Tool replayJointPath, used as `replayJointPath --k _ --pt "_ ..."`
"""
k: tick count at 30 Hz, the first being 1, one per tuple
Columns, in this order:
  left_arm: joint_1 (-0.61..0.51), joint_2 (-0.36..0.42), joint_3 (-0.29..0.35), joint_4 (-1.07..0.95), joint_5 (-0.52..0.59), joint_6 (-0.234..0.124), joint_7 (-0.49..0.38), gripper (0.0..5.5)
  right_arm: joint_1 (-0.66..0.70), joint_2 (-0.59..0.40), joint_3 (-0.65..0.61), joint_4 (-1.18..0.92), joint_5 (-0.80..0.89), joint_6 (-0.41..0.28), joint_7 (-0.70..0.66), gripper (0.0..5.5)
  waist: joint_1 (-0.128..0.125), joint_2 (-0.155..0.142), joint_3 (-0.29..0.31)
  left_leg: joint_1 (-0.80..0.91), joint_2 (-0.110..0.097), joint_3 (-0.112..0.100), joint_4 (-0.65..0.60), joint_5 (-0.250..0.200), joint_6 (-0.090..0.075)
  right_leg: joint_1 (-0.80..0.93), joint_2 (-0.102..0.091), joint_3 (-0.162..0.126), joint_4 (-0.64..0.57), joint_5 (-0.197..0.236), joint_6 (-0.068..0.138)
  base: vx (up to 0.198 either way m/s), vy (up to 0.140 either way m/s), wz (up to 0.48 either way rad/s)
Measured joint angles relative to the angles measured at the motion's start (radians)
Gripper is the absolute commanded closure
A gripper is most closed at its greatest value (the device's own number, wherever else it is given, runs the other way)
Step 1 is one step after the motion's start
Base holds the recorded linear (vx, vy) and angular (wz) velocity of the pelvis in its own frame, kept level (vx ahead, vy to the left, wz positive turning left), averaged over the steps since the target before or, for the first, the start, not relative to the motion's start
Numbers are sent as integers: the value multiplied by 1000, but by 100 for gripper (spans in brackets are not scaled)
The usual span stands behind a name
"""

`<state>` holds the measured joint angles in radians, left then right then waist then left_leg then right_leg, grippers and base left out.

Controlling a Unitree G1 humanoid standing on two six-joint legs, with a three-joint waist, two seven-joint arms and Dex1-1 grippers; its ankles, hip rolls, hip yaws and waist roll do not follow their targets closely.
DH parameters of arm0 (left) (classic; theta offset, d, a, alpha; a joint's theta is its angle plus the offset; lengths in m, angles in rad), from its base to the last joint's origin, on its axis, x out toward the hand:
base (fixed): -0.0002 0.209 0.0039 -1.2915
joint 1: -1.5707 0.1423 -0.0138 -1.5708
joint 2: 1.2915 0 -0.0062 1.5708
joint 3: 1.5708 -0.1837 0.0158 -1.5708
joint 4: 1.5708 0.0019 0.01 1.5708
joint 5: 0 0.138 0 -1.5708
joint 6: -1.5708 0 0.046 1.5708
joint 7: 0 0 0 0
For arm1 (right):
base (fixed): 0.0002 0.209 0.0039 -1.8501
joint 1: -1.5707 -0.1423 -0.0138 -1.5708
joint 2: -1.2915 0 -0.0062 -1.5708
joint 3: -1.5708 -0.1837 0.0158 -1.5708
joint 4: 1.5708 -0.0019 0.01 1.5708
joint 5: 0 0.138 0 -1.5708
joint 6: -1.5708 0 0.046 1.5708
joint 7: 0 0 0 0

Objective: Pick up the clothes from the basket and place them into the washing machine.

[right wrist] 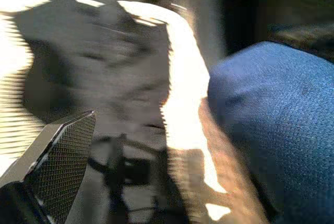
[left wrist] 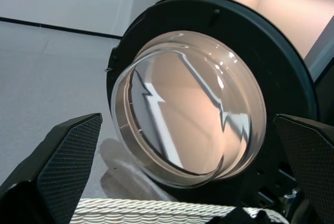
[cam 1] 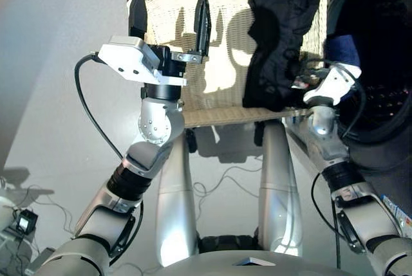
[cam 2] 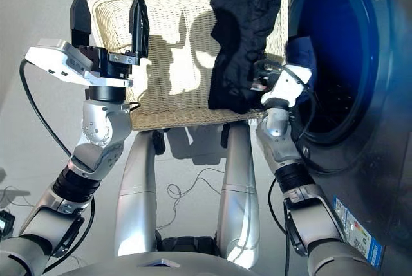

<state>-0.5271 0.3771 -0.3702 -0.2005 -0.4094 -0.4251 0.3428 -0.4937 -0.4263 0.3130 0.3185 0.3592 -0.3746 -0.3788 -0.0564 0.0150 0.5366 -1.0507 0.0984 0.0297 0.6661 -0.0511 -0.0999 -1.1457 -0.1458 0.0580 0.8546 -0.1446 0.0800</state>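
The basket (cam 1: 212,51) lies in front of the robot with its long side running left to right, its right end just beside the washing machine (cam 2: 360,64). One black garment (cam 1: 280,44) lies in the right end of the basket, stretched from the far rim to the near rim, so its long axis runs away from the robot. One navy blue garment (cam 1: 341,49) shows at the edge of the drum opening, just beyond the right gripper (cam 1: 309,82); in the right wrist view it fills one side of the picture. No orange-red garment can be seen. The rest of the basket floor is bare wicker with shadows on it.

The left gripper (cam 1: 170,13) hovers over the left end of the basket, its two fingers spread wide and holding nothing. They point towards the open porthole door (left wrist: 209,104). The right gripper sits between the black garment and the drum opening; whether its fingers are spread or closed cannot be told.
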Motion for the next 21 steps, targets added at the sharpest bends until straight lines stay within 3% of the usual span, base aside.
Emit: replayJointPath --k 6,15,21 --pt "17 -15 1 -1 -6 5 -1 0 -48 17 40 37 -42 28 20 0 2 -1 0 6 3 -1 0 0 0 7 0 -2 0 0 -1 0 0 0" --pt "14 -49 -4 -1 -64 7 -26 0 -279 89 79 415 -68 89 20 0 13 -2 0 17 3 -1 -8 1 0 18 -2 -3 -3 -1 -1 0 0 0" --pt "3 -53 -9 -1 -82 9 -43 0 -345 101 83 567 -59 110 37 0 38 -2 0 18 1 -2 -17 0 -2 17 -3 -5 -4 -1 -6 0 0 0"
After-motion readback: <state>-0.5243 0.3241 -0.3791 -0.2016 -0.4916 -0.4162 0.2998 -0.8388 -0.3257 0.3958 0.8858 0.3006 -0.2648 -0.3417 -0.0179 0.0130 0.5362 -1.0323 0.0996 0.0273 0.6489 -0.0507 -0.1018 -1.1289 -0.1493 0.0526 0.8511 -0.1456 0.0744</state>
